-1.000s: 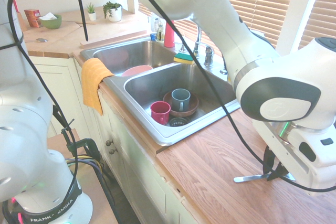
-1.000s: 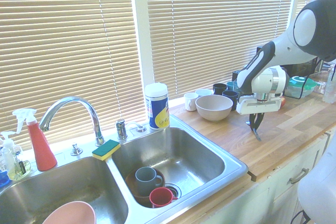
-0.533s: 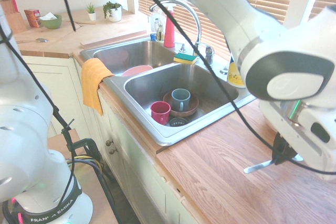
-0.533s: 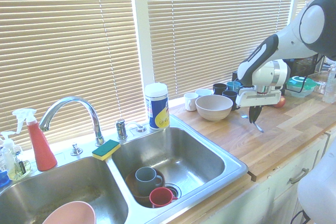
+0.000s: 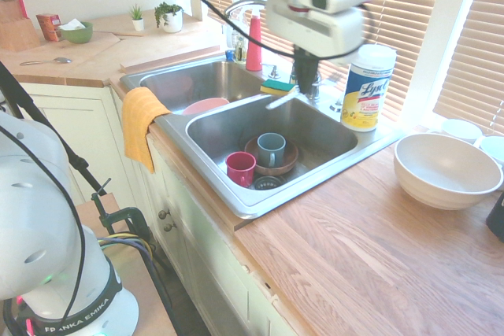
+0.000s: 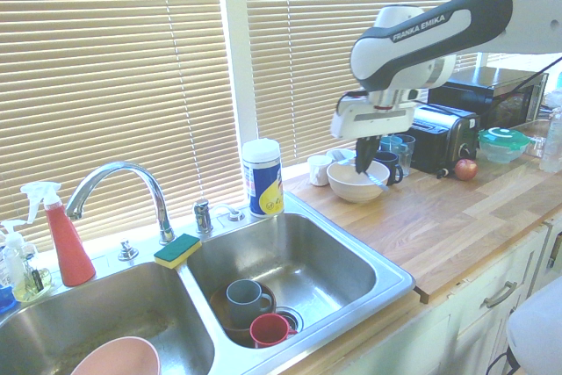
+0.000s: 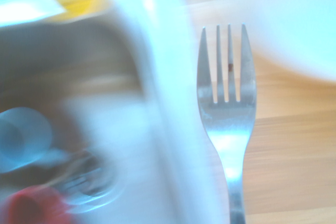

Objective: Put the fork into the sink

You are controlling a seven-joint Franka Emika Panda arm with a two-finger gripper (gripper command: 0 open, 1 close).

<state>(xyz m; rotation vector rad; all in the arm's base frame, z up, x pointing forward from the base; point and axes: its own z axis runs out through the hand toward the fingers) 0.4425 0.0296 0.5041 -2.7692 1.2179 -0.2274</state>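
Note:
My gripper (image 5: 303, 83) hangs in the air, shut on the handle of the fork (image 5: 281, 99), a slim silver one that sticks out sideways from the fingers. In the second exterior view the gripper (image 6: 363, 162) stands in front of the beige bowl, and the fork (image 6: 378, 181) slants down to the right. The wrist view shows the fork (image 7: 227, 114) with its four tines over the wooden counter, just beside the blurred rim of the sink. The two-basin steel sink (image 5: 236, 194) (image 6: 386, 280) lies below and to one side of the gripper.
The near basin holds a red mug (image 5: 240, 168) and a grey mug (image 5: 271, 149) on a brown plate. A pink bowl (image 6: 114, 359) sits in the other basin. A Lysol canister (image 5: 365, 88), sponge (image 5: 276, 86), tap (image 6: 123, 173) and beige bowl (image 5: 445, 169) surround the sink. An orange cloth (image 5: 140, 123) hangs off its front.
The arm has lifted the fork off the counter and swung it from further along the worktop to the sink's edge. The grip on the fork has held.

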